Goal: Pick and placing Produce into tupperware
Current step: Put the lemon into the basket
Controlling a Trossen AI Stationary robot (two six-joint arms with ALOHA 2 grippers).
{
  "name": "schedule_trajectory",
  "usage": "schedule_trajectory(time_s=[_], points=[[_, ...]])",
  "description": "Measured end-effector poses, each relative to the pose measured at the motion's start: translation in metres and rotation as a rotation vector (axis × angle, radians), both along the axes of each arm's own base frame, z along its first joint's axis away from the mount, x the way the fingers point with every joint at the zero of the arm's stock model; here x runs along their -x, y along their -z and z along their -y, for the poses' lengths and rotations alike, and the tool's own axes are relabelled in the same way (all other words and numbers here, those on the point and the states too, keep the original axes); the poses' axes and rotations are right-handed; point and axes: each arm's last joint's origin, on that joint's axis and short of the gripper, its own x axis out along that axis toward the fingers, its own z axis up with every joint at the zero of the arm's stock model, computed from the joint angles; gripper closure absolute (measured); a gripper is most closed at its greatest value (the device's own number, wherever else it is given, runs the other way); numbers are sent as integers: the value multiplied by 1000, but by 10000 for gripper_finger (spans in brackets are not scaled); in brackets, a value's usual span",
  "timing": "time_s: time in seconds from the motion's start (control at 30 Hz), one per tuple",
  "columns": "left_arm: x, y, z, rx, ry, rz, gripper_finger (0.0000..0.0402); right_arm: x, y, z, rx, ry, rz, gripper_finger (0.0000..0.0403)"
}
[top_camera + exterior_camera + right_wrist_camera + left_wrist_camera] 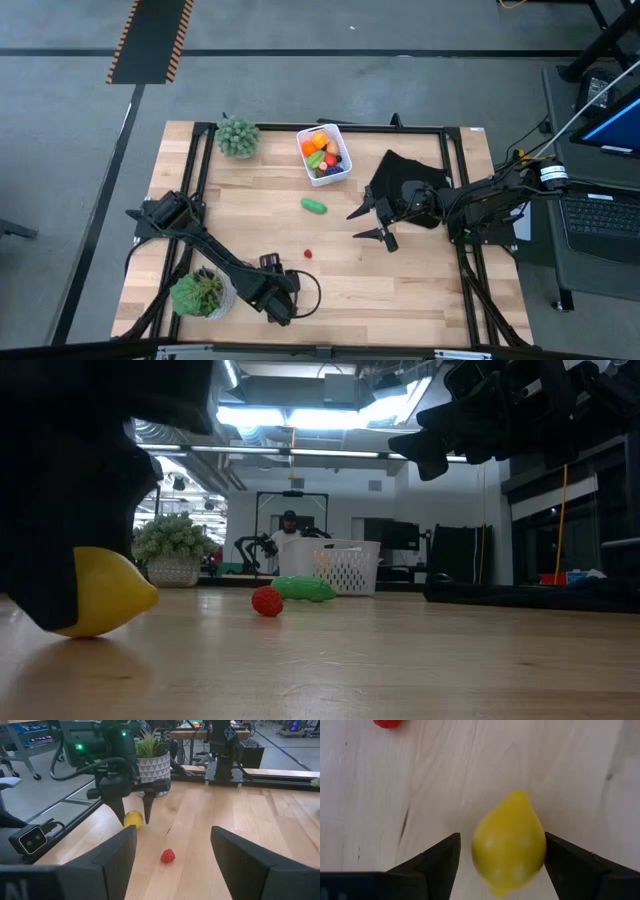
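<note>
The left gripper (502,855) is seen low in the high view, fingers spread around the yellow lemon (509,842), not yet clenched. The right gripper (372,222) is held open at centre-right. The tupperware (324,154) sits upper centre; an off-centre squeeze could squirt the round lemon away.

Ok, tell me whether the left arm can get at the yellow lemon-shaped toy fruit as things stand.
Probably yes. The left gripper is low over the wooden table, its open fingers on either side of the yellow lemon-shaped toy fruit with a gap on one side. Nothing lies between them; the small red berry sits well clear.
</note>
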Motion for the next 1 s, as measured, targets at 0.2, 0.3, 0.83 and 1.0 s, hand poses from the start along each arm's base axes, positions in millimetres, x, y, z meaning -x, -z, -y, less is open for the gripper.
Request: schedule_trajectory(time_s=[0.2, 0.3, 0.83, 1.0], points=[[-1, 3, -2, -14, 17, -13, 139, 0, 0, 0, 0, 0, 0, 146], [-1, 3, -2, -15, 20, -15, 139, 0, 0, 0, 0, 0, 0, 146], [-1, 3, -3, -20, 23, -18, 205, 0, 0, 0, 0, 0, 0, 146], [-1, 3, -3, -42, 62, -16, 205, 0, 0, 0, 0, 0, 0, 146]])
